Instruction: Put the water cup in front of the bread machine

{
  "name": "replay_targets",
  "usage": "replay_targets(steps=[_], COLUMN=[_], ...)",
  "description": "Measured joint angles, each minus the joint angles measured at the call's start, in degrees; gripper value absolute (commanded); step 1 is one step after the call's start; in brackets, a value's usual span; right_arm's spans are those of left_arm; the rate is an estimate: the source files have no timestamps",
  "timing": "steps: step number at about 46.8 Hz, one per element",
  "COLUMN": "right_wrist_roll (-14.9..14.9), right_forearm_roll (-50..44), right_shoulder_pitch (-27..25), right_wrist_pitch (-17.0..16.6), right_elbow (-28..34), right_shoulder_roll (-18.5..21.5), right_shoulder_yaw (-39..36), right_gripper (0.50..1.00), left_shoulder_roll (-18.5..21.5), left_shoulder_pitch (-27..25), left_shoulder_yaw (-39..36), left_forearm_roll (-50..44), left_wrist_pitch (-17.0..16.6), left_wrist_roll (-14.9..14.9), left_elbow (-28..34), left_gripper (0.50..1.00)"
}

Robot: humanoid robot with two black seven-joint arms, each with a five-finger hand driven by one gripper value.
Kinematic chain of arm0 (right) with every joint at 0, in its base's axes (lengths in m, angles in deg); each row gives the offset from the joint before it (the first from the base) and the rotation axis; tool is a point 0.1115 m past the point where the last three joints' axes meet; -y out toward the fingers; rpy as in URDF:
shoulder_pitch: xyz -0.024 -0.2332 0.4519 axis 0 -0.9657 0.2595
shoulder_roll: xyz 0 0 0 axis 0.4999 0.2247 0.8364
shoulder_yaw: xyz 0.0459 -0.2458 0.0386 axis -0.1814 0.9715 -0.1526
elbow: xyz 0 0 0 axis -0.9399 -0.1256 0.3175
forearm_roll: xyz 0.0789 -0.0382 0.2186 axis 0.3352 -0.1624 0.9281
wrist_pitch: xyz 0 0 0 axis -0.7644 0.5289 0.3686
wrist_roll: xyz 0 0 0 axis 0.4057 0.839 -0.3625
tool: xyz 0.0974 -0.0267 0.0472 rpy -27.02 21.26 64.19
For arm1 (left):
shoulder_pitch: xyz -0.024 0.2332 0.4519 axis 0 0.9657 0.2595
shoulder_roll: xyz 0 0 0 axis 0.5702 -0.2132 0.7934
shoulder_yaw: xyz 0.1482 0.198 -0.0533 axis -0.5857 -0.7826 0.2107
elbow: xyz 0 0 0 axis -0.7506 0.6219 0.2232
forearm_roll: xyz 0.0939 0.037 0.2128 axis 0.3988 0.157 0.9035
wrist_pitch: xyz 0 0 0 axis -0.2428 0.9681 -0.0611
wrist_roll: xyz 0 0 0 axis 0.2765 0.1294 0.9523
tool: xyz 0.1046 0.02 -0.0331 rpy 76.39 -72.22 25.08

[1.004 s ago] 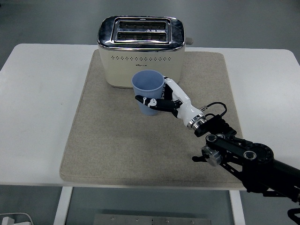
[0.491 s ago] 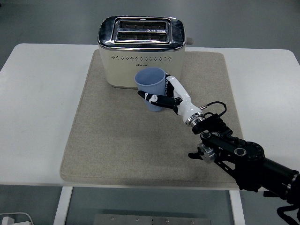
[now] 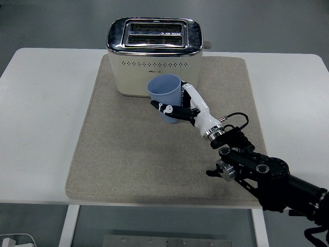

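Before the toaster, cup in robot hand.

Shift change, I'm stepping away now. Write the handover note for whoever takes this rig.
Right hand: shut on the blue water cup, holding it upright.
Left hand: not in view.
Cup sits just in front of the cream bread machine, over the grey mat on the white table; whether its base touches the mat cannot be told.
Done: cup brought in front of the machine.
Left: likely set it down if not yet resting, open the fingers, withdraw the arm without tipping it.
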Motion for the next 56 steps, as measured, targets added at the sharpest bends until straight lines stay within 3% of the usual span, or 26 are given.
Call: replay_targets(steps=[13,14,15,20,41,52,56], right_wrist_roll=[0.05,0.08,0.14,0.88,1.10,1.18,1.18], right_forearm_roll=[0.00,0.00,0.00,0.00,0.00,0.00,0.00], right_shoulder_pitch=[0.03,-0.02,-0.09,-0.26,-1.22,-1.23,-1.22], right_wrist_pitch=[0.07,0.07,0.07,0.04,0.00,0.09,0.09], right_elbow=[0.08,0.09,0.09,0.09,0.09,0.09,0.09], right_shoulder_roll=[-0.01,-0.01,-0.01,-0.01,-0.02,-0.01,-0.01], right_shoulder_yaw=[0.00,0.00,0.00,-0.02,1.20,1.84,1.82], right_gripper=[0.500,0.577,0.608,0.611,0.719,0.858,0.864], left_shoulder_roll=[0.00,0.00,0.00,0.00,0.00,0.00,0.00], left_shoulder_pitch=[0.00,0.00,0.00,0.00,0.00,0.00,0.00], left_shoulder_yaw=[0.00,0.00,0.00,0.00,0.00,0.00,0.00], left_forearm_roll=[0.00,0.00,0.00,0.00,0.00,0.00,0.00], left_wrist_pitch=[0.00,0.00,0.00,0.00,0.00,0.00,0.00], left_wrist_roll=[0.00,0.00,0.00,0.00,0.00,0.00,0.00], left_elbow=[-0.02,-0.01,0.00,-0.01,-0.01,0.01,0.01], left_gripper=[1.000,1.000,1.000,1.000,1.000,1.000,1.000])
